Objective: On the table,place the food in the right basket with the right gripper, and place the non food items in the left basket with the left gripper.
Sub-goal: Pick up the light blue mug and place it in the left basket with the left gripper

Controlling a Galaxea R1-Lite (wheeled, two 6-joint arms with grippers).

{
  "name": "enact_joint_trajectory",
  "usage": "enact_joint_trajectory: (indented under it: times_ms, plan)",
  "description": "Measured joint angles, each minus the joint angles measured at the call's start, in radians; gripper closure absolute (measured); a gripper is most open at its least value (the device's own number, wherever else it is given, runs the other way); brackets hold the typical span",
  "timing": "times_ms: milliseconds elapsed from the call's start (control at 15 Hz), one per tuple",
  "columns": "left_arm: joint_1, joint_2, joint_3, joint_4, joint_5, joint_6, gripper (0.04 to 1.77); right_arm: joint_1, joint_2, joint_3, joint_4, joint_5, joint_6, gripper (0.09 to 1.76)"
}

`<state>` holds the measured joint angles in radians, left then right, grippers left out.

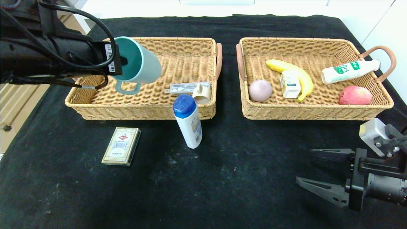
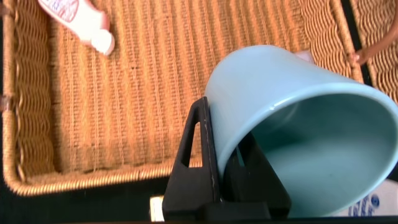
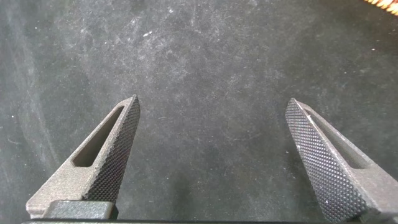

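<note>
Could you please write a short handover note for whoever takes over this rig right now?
Left gripper: shut on the teal mug's rim, holding it tilted above the left basket.
Right gripper: open, empty, low over the table in front of the right basket.
Done: banana, juice carton, egg-shaped ball, a red apple and a white-and-green bottle lie in the right basket; the beige cup and a flat white case lie in the left basket.
Left: release the mug, then move the blue-capped bottle and playing-card box, both on the table.
</note>
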<state>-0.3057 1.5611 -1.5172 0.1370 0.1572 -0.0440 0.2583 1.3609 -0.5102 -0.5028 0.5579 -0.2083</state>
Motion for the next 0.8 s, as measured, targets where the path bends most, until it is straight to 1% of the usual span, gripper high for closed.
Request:
enact_joint_trajectory:
  times_ms: [133,267,600,800]
  plan:
    - [0.007,0.05,-0.064,-0.005,-0.018,0.002,1.64,-0.003,-0.005,-0.001,-0.001,0.0,0.0,0.14]
    - [0.011,0.097,-0.115,-0.011,-0.023,0.0,1.64,-0.004,-0.007,-0.002,0.0,0.0,0.0,0.14]
    - [0.028,0.189,-0.179,-0.071,-0.021,0.0,1.64,-0.004,-0.016,-0.001,0.0,0.0,0.0,0.14]
    - [0.036,0.233,-0.224,-0.091,-0.039,-0.005,1.64,-0.002,-0.019,0.0,-0.001,0.0,0.0,0.14]
